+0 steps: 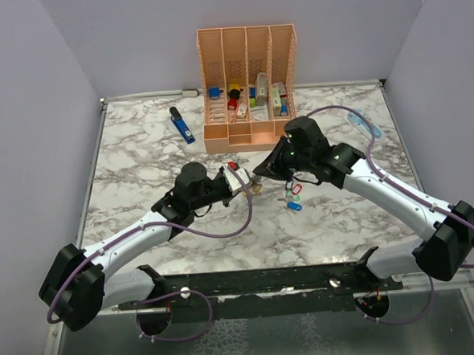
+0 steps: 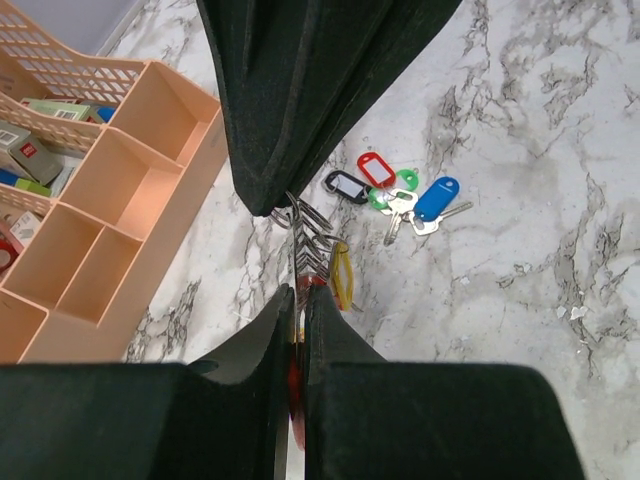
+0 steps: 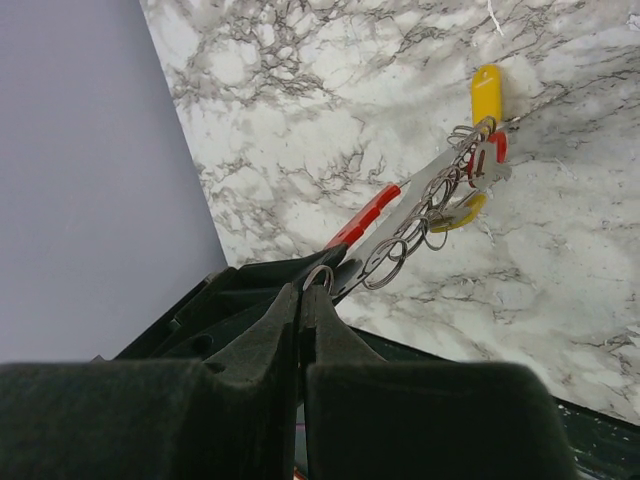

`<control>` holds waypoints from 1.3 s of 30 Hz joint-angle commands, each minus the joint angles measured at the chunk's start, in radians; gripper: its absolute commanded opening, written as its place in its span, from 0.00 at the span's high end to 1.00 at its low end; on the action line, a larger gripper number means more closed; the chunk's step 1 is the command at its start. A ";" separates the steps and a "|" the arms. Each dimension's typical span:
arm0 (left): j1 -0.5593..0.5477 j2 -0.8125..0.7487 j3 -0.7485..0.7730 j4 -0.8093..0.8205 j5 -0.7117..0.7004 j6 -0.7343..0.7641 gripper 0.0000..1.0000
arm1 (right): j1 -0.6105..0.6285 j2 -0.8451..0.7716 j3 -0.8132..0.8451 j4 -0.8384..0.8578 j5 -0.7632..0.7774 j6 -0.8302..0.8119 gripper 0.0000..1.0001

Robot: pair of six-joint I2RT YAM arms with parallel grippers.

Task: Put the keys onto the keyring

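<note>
Mid-table, L gripper [image 2: 297,300] pinches keyring [image 3: 365,217] red half; R gripper [image 3: 303,295] pressed tight on wire loop [image 3: 318,278]. Loose keys [image 2: 395,200] nearby; open marble [image 1: 305,230] twd near edge.

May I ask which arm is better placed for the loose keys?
Right, probably: loose keys lie on its side; left gripper clamps the keyring, right gripper only pinches a split ring.

4 loose keys [image 2: 400,205] lie on the counter [image 2: 520,300]: 1 black-tagged, 1 red, 1 green, 1 blue. Also 1 keyring [image 3: 365,217], 1 peach organizer [image 1: 246,32], 1 blue pen-like tool [image 1: 182,126].
</note>
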 commanded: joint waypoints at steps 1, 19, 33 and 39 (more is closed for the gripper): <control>-0.005 -0.006 0.052 -0.015 0.045 -0.022 1.00 | 0.001 -0.033 -0.015 0.023 0.048 -0.043 0.99; -0.006 -0.003 0.124 -0.063 -0.023 -0.150 1.00 | 0.008 -0.089 -0.151 0.173 0.064 -0.050 0.99; -0.006 0.029 0.155 -0.047 -0.081 -0.274 1.00 | 0.132 -0.156 -0.292 0.335 0.325 0.091 0.99; -0.006 0.043 0.176 -0.058 -0.089 -0.305 1.00 | 0.236 -0.136 -0.297 0.354 0.553 0.090 0.99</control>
